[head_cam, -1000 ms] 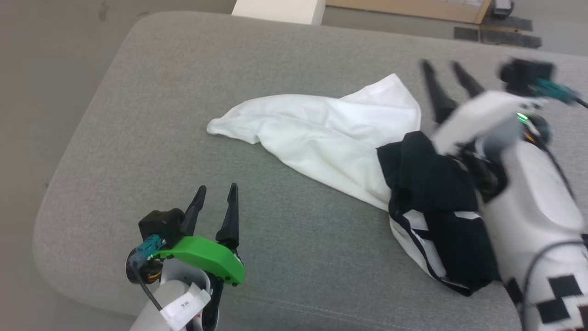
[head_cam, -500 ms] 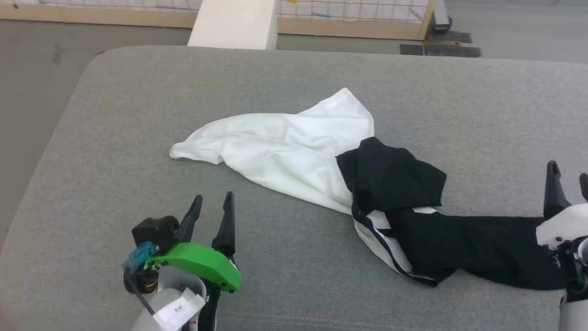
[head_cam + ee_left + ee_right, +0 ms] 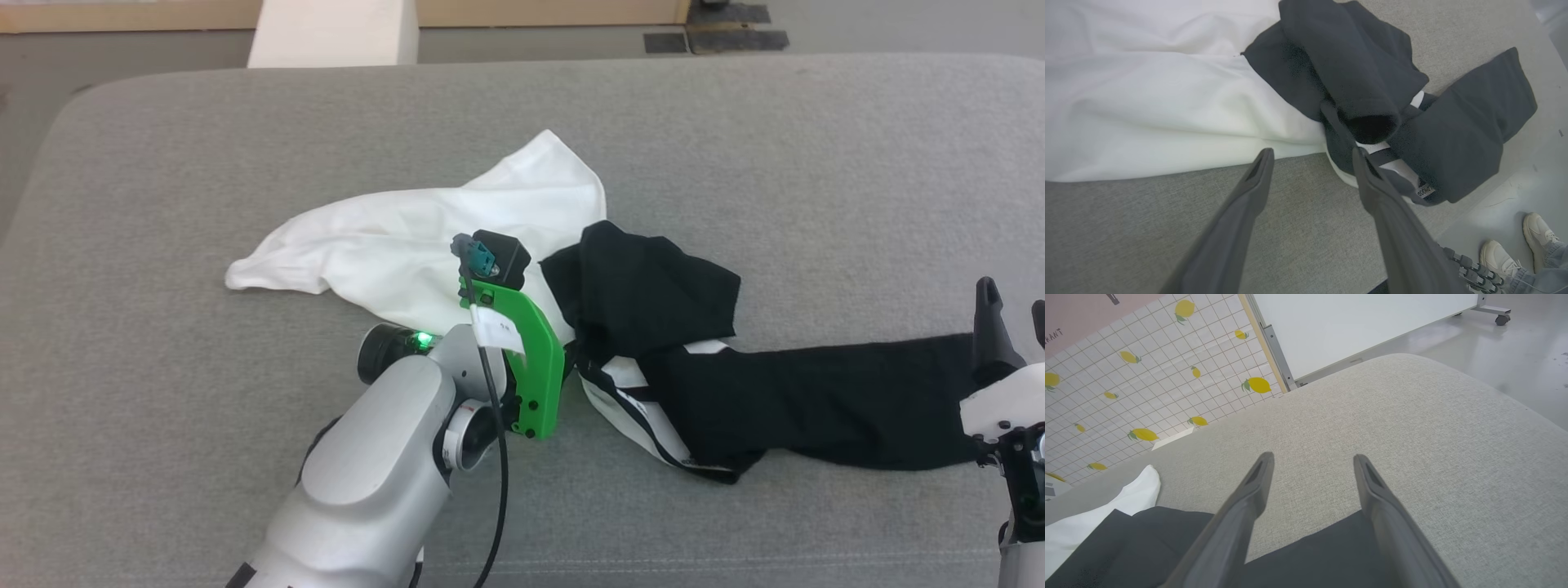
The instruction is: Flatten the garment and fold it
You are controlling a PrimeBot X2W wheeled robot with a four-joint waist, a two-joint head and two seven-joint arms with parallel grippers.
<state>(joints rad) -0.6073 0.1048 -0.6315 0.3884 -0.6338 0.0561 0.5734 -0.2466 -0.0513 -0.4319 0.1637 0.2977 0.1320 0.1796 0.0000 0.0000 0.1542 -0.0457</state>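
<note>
Left gripper [image 3: 1312,152] jaws apart, empty, at crumpled garment [image 3: 424,237] edge; right gripper [image 3: 1313,456] apart, empty, over its black end.

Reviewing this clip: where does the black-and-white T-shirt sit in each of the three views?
Head view: T-shirt mid-picture, black part stretching right.
Left wrist view: T-shirt across the upper half.
Right wrist view: T-shirt at lower left and bottom edge.
Shared landmark: the grey cushion beneath it.
</note>
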